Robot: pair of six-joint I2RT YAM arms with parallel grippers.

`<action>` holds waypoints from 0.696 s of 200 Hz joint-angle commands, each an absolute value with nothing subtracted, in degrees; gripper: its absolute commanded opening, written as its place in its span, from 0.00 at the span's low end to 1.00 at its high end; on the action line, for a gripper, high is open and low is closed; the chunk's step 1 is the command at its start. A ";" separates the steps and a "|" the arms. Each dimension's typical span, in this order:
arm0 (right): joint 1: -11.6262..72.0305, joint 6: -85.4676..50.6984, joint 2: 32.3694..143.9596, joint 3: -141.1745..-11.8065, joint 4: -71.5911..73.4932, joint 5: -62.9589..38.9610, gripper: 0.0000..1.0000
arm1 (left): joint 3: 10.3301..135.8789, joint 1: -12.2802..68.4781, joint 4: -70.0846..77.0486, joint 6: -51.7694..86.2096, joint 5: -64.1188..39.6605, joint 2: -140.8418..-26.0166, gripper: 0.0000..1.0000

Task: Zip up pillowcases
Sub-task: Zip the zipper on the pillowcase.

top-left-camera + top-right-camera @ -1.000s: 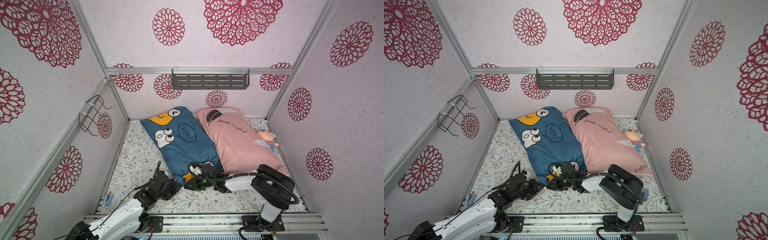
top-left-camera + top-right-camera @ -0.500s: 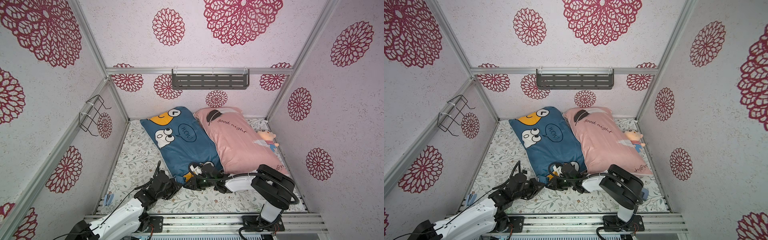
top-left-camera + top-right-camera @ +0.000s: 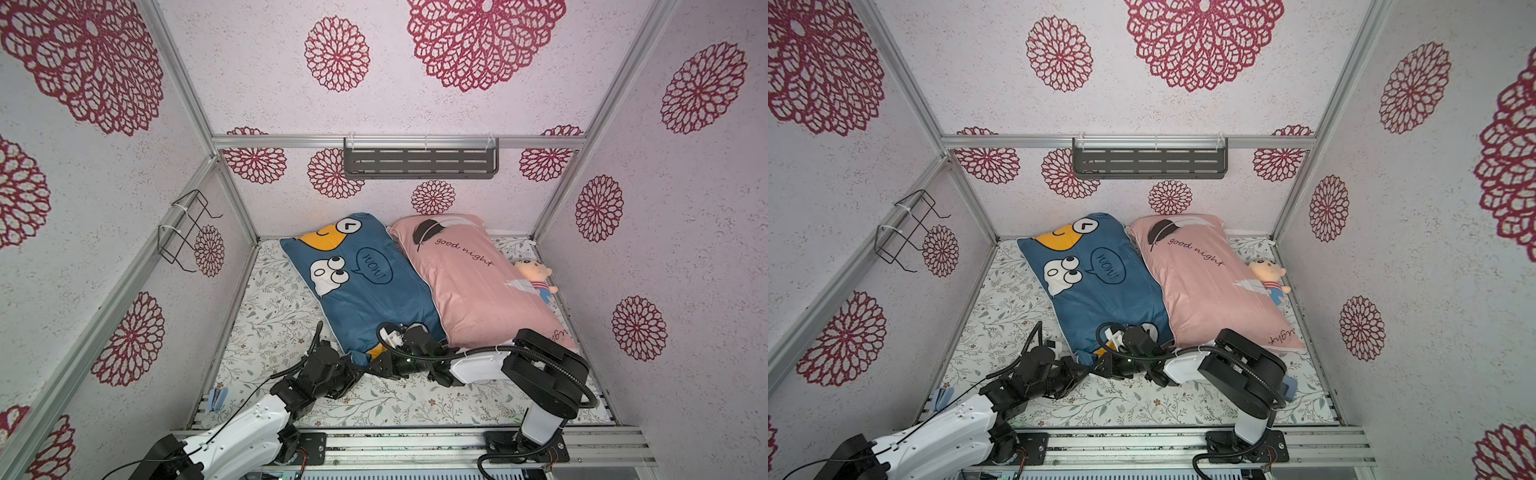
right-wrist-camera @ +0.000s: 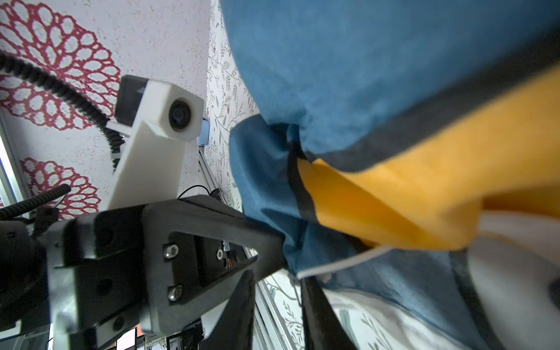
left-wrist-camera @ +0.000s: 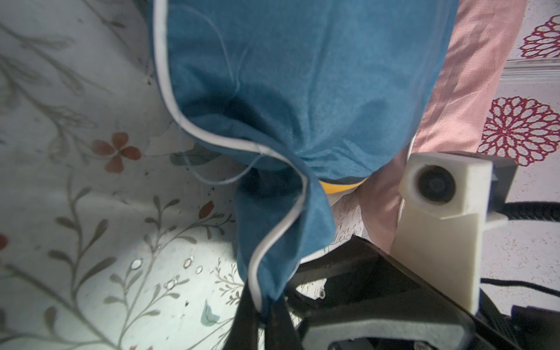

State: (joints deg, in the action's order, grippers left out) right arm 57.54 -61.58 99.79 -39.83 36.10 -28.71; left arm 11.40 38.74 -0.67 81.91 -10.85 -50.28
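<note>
The blue cartoon pillowcase (image 3: 365, 299) lies lengthwise on the floral sheet (image 3: 274, 316), its long side touching the pink "good night" pillowcase (image 3: 478, 299) in both top views. At the blue one's near end, the left gripper (image 5: 263, 315) pinches the white-piped corner tight. The right gripper (image 4: 278, 291) sits at the same hem, jaws partly apart.

I record both top views as bright, evenly lit and sharp, without glare; wide-angle stretch shows toward the corners. Left wrist view: the floral sheet (image 5: 91, 212) is soft, with one bright patch beside dark shadow under the blue pillowcase (image 5: 303, 75). Right wrist view: the nearest fabric is blurred.
</note>
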 commanded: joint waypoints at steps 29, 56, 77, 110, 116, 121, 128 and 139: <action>57.83 -61.48 98.47 -39.86 35.87 -29.35 0.22 | 11.54 39.02 0.35 81.96 -10.22 -50.19 0.00; 58.02 -60.88 98.94 -40.25 34.28 -29.19 0.22 | 11.75 39.02 0.10 82.06 -10.16 -50.10 0.00; 58.09 -60.76 99.37 -40.64 33.84 -29.18 0.22 | 12.15 39.02 -0.17 82.08 -10.18 -50.10 0.00; 58.10 -60.52 99.48 -40.95 33.56 -28.57 0.20 | 12.30 39.03 -0.53 82.02 -10.27 -50.01 0.00; 58.11 -60.54 99.48 -40.93 33.57 -28.56 0.19 | 12.30 39.02 -0.53 82.13 -10.23 -49.93 0.00; 58.13 -60.55 99.49 -40.91 33.55 -28.52 0.19 | 12.22 39.02 -0.45 82.09 -10.23 -49.92 0.00; 58.10 -60.45 99.44 -40.96 33.57 -28.49 0.18 | 12.22 39.02 -0.44 82.11 -10.28 -49.92 0.00; 58.10 -60.55 99.49 -40.95 33.65 -28.30 0.18 | 12.25 39.02 -0.44 82.00 -10.27 -49.92 0.00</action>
